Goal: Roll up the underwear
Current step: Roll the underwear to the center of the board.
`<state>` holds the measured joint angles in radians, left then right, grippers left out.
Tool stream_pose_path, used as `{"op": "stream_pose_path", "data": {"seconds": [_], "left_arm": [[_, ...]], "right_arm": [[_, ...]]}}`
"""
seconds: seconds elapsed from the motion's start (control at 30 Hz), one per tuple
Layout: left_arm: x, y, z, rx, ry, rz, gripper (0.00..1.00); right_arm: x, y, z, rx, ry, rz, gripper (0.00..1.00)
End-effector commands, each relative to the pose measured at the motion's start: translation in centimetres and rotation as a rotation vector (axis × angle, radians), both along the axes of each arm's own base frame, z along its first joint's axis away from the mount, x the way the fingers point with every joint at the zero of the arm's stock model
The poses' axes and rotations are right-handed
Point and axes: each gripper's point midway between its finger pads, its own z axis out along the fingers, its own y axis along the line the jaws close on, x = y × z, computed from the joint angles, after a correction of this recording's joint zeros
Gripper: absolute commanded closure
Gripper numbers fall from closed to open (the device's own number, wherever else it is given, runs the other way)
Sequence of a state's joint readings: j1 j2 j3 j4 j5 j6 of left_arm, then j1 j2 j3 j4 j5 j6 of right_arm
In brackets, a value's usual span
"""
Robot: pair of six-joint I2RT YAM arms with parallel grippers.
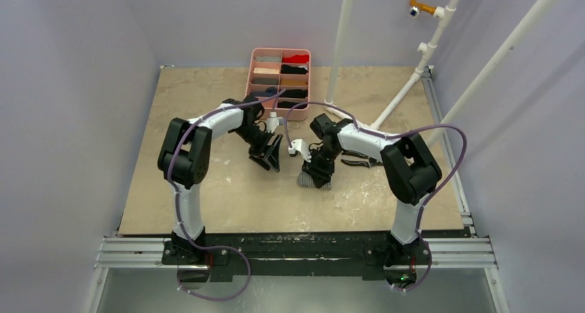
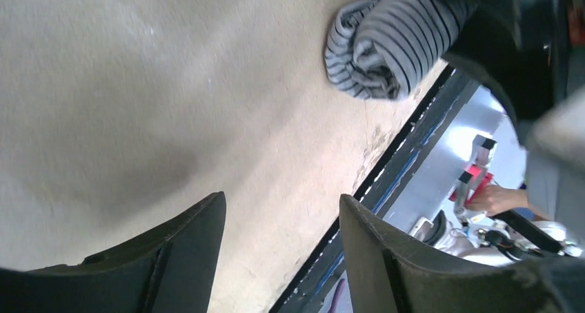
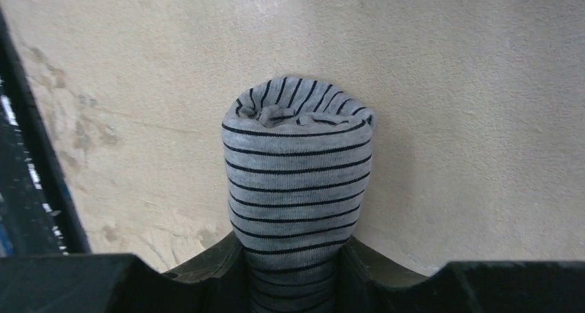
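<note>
Underwear, grey striped, rolled, clamped in right gripper, seemingly touching table, left gripper spread apart, empty

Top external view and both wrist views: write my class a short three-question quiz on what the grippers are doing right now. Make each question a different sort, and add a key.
1. True or false: the left gripper stands open with nothing in it.
2. The right gripper is shut on: A) a sponge; B) the rolled grey striped underwear; C) a white cup.
3. Fill the gap: the pink divided tray sits at the ____ edge of the table, opposite the arms.
Key: 1 true; 2 B; 3 far.
</note>
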<state>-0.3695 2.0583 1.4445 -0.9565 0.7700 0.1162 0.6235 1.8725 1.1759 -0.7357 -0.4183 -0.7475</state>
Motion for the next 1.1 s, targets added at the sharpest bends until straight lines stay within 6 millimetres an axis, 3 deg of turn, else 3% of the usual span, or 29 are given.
{"op": "stream_pose_path", "data": {"seconds": [0.0, 0.3, 0.57, 0.8, 1.07], "left_arm": [[0.4, 1.0, 2.7, -0.005, -0.172, -0.020, 0.40], [0.6, 1.7, 3.9, -0.020, -0.357, -0.019, 0.44], [-0.1, 0.9, 5.6, -0.087, -0.558, -0.067, 0.44], [-2.9, -3.8, 6.3, -0.102, -0.829, -0.296, 0.42], [-4.4, -7.8, 4.1, -0.067, -0.962, -0.427, 0.40]], "right_arm": [[-4.2, -2.8, -5.1, -0.093, 0.278, 0.013, 1.00], [-2.7, -2.5, -5.1, -0.059, 0.345, -0.049, 1.00], [-1.8, -2.9, -6.0, -0.090, 0.342, -0.086, 1.00], [-1.3, -3.1, -6.2, -0.105, 0.321, -0.100, 1.00], [-1.4, -3.1, -6.4, -0.108, 0.323, -0.104, 1.00]]}}
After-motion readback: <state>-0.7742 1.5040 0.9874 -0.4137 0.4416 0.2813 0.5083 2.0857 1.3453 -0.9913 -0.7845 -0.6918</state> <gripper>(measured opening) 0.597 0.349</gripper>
